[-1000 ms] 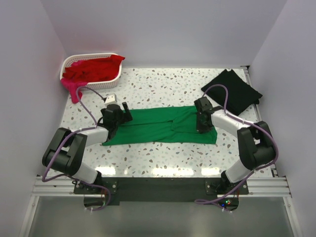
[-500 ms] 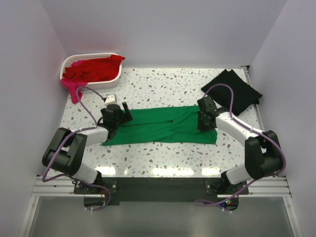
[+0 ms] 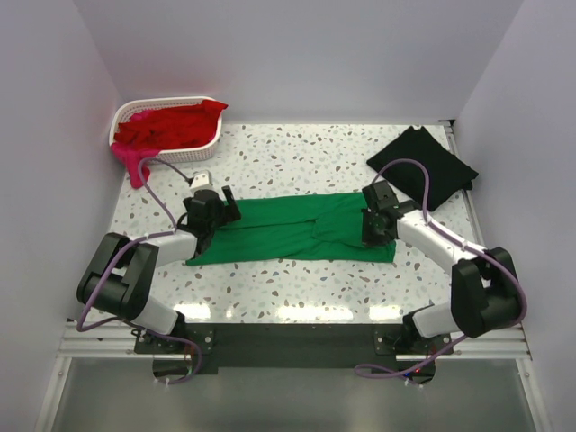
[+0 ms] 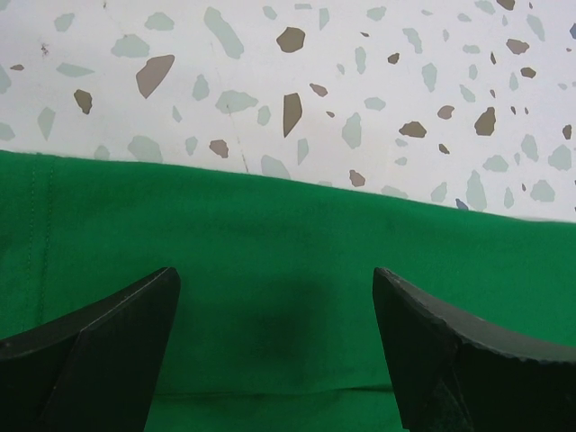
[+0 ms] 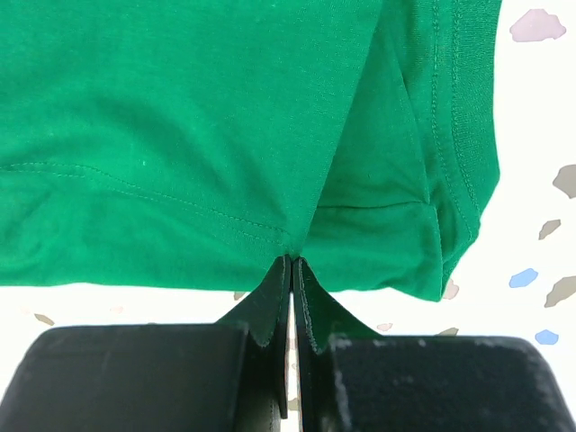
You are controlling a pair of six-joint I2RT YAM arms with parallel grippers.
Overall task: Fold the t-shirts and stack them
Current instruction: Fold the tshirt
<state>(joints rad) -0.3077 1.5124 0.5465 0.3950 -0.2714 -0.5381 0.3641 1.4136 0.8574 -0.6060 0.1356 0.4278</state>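
Over the last second our right arm swings its elbow outward toward the right edge of the counter [image 3: 297, 279]. The right end effector [image 3: 376, 225] slides only slightly right and nearer to us. The green shirt [image 3: 288, 229] hardly shifts; it lies in a long strip across the middle of the counter, between the two arms.

In the right wrist view the right end effector [image 5: 292, 270] has its fingers pressed together on a small pinch of the green shirt [image 5: 225, 117], at the hem edge near the sleeve. So we have our hold, and the arm seems to be resetting its pose for a pull or a fold.

Our left arm does not move. The left end effector [image 4: 274, 279] hangs with its fingers spread wide over the strip's other end, gripping nothing.

We judge the fold of this shirt only partly done: one end is held, the other is not yet taken.

A black shirt [image 3: 423, 166] lies folded at the far right. Red shirts [image 3: 171, 126] sit in the basket [image 3: 171, 155] with a pink shirt [image 3: 135, 166] hanging over its rim, so several remain.
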